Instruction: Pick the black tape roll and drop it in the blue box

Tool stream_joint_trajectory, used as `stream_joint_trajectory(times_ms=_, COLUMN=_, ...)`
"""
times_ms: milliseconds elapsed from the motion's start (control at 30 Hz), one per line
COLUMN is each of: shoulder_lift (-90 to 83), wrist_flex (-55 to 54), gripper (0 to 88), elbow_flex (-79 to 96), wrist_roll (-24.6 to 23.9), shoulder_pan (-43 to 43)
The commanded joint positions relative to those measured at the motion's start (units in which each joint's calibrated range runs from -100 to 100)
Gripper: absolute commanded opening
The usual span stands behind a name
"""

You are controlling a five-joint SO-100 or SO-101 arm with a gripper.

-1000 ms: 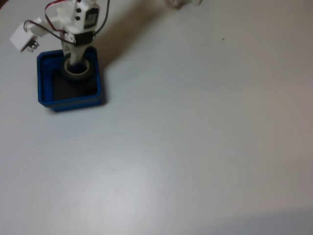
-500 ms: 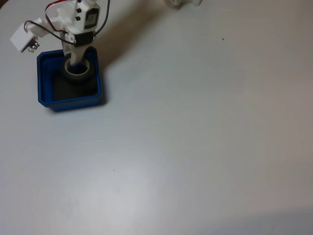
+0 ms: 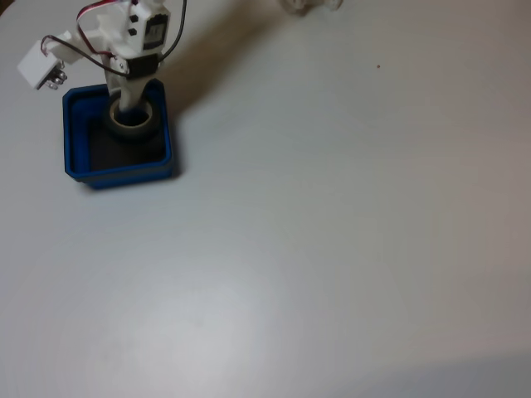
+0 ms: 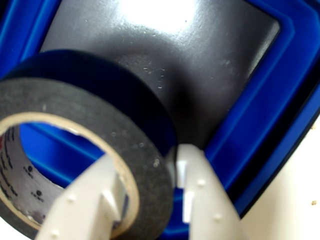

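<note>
The blue box (image 3: pixel 120 173) sits at the fixed view's upper left on a white table. My gripper (image 3: pixel 130 112) reaches down into it from above. The black tape roll (image 3: pixel 133 131) hangs tilted inside the box's back half. In the wrist view the tape roll (image 4: pixel 100 105), with its pale inner core, is pinched through its wall by my gripper (image 4: pixel 150 160). One white finger (image 4: pixel 95 200) is inside the ring and the other outside, over the box's dark floor and blue rim (image 4: pixel 260 100).
The white wrist camera block (image 3: pixel 37 63) with red and black wires juts out left of the arm. A white object (image 3: pixel 309 4) pokes in at the top edge. Open white table stretches right and toward the front of the box.
</note>
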Motion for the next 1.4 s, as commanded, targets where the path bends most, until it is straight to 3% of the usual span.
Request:
stream_joint_trajectory(times_ms=0, shoulder_lift=-0.44, wrist_flex=-0.6, gripper=1.2, elbow_flex=-4.16, wrist_roll=0.21, shoulder_pan=0.3)
stream_joint_trajectory(times_ms=1367, shoulder_lift=4.08, wrist_flex=-4.32, gripper=1.2, elbow_flex=-4.16, wrist_roll=0.39, shoulder_pan=1.67)
